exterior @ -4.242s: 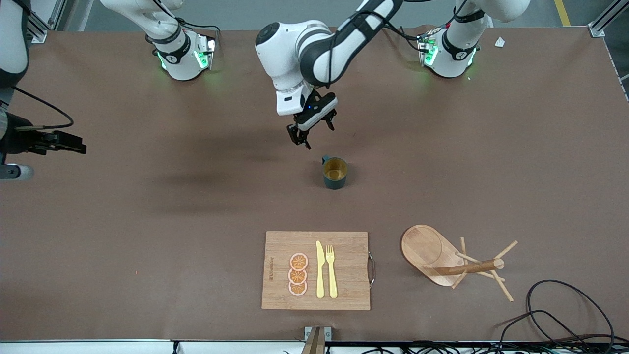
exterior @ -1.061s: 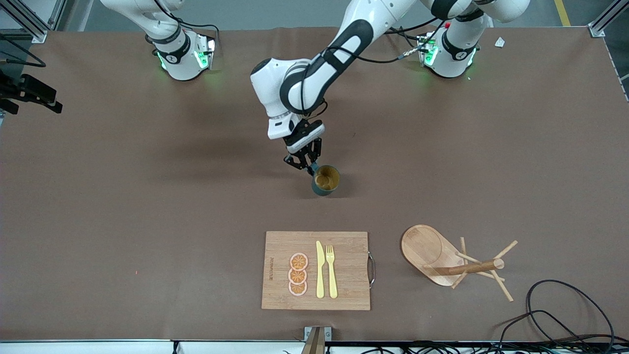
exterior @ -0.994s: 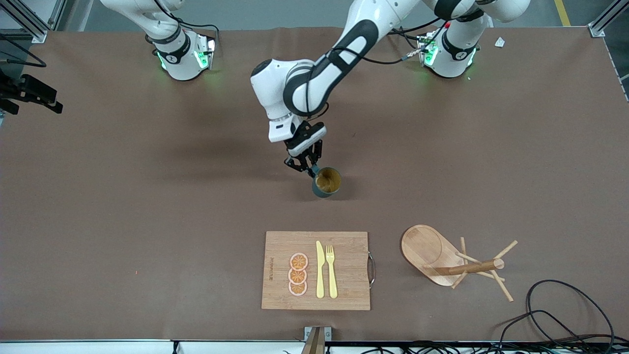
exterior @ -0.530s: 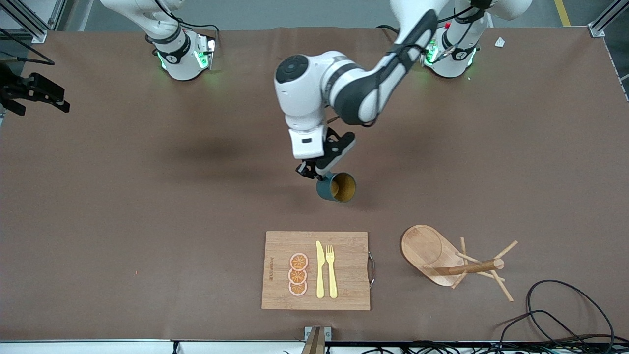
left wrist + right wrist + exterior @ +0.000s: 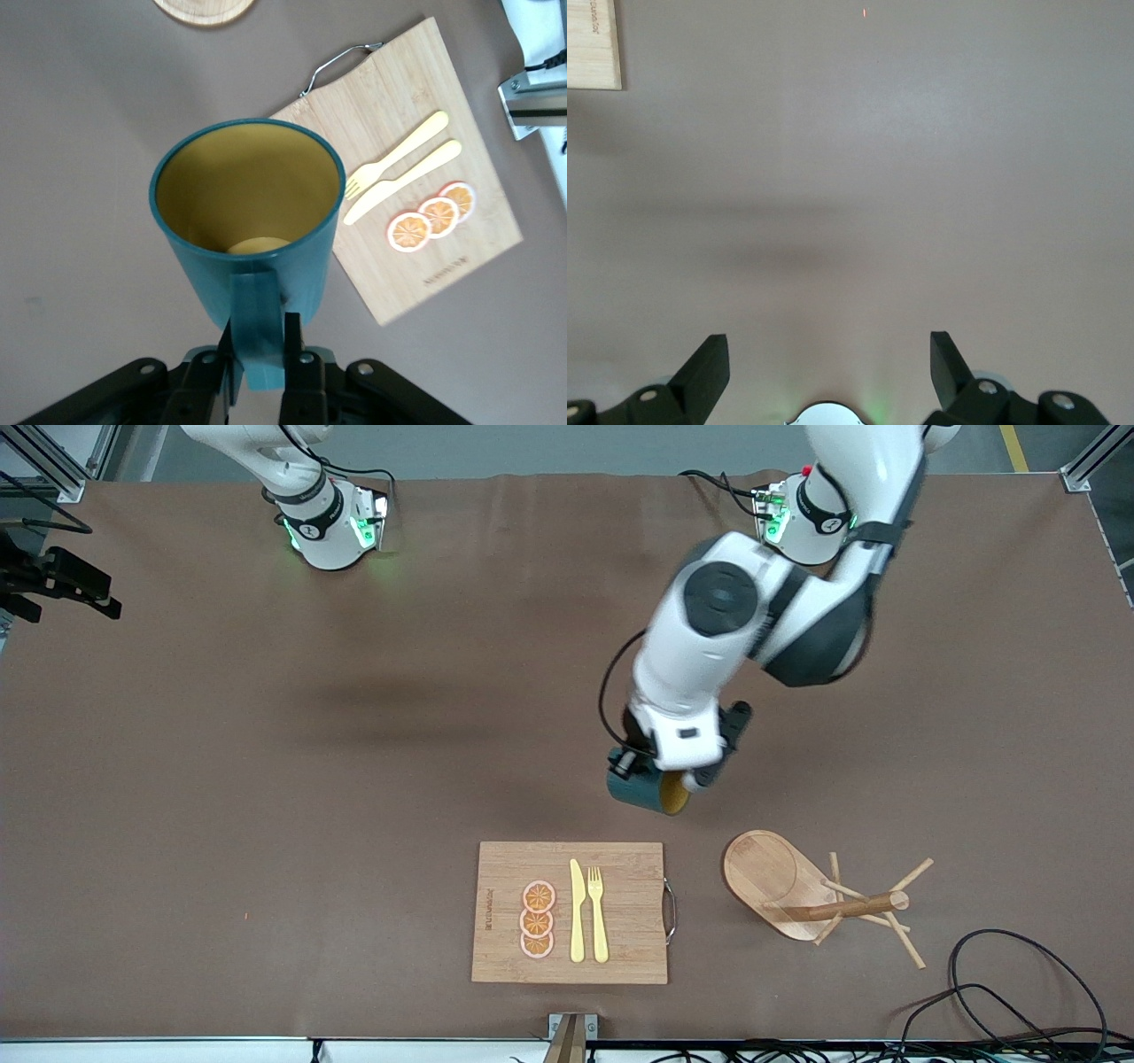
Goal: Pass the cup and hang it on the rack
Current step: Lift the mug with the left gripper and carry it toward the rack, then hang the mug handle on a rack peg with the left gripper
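My left gripper [image 5: 631, 765] is shut on the handle [image 5: 261, 345] of the dark teal cup [image 5: 645, 793]. It holds the cup tilted in the air, over bare table behind the cutting board. In the left wrist view the cup [image 5: 266, 283] shows its mustard-yellow inside, with my left gripper [image 5: 261, 354] clamped on the handle. The wooden rack [image 5: 775, 877] stands near the front edge toward the left arm's end of the table, and its base edge shows in the left wrist view [image 5: 204, 9]. My right gripper [image 5: 89, 593] waits open and empty, high over the right arm's end of the table; it also shows in its wrist view [image 5: 829, 350].
A wooden cutting board [image 5: 620, 912] lies near the front edge, beside the rack, with a yellow knife [image 5: 577, 912], a fork [image 5: 598, 912] and three orange slices [image 5: 537, 921]. It also shows in the left wrist view [image 5: 399, 97]. Black cables [image 5: 1001, 992] lie at the front corner beside the rack.
My left gripper came down on the cup's handle, shut on it, lifted the cup and carried it tilted toward the rack. The right gripper has risen and shifted a little sideways.
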### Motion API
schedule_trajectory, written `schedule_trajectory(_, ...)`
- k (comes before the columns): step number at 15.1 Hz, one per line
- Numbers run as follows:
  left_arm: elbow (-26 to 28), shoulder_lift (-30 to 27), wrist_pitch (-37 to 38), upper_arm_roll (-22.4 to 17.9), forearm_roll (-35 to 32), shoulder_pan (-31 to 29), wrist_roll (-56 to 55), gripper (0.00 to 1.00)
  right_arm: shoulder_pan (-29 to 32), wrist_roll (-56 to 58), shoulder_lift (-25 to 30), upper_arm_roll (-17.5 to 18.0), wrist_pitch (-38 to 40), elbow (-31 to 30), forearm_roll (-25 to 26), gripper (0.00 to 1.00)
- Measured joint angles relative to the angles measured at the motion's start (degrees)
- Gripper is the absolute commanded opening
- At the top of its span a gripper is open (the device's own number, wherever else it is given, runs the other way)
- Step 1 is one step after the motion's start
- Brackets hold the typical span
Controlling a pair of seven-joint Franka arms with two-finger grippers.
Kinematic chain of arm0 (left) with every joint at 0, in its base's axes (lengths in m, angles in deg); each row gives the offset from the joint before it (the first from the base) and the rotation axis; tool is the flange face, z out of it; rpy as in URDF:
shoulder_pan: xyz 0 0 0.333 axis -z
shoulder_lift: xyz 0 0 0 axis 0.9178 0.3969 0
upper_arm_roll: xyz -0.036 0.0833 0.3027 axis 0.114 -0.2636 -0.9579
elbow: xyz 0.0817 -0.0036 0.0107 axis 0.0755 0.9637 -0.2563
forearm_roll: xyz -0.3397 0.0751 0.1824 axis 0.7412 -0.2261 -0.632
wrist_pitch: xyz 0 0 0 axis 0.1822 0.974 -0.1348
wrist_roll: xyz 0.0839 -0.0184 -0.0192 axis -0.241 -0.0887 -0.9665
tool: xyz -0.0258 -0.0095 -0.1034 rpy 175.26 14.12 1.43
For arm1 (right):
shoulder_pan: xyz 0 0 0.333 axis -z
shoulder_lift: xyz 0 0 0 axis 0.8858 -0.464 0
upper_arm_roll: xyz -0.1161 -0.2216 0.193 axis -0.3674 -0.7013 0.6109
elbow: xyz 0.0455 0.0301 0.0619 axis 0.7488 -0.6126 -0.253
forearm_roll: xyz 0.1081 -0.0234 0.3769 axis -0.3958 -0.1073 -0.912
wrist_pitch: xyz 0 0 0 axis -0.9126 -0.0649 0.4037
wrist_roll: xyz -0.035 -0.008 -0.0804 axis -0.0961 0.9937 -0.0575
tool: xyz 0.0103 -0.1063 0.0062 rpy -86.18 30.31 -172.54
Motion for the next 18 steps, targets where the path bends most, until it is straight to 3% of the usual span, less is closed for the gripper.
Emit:
schedule_trajectory(7,0.10,-0.98,1.84,0.05,19.62,-9.87,11.17,0.01,0.00,-0.25,0.01,0.02,0.02,1.70,-0.01,1.00)
schedule_trajectory(12,0.20,-0.98,6.77,0.02,29.15,-17.23,21.53,0.01,0.01,-0.32,0.01,-0.04,0.27,2.47,-0.01,1.00)
schedule_trajectory(18,1.16,0.07,7.22,-0.17,43.57,-25.38,28.94,0.01,-0.01,-0.31,0.00,0.00,1.61,2.39,-0.01,1.00)
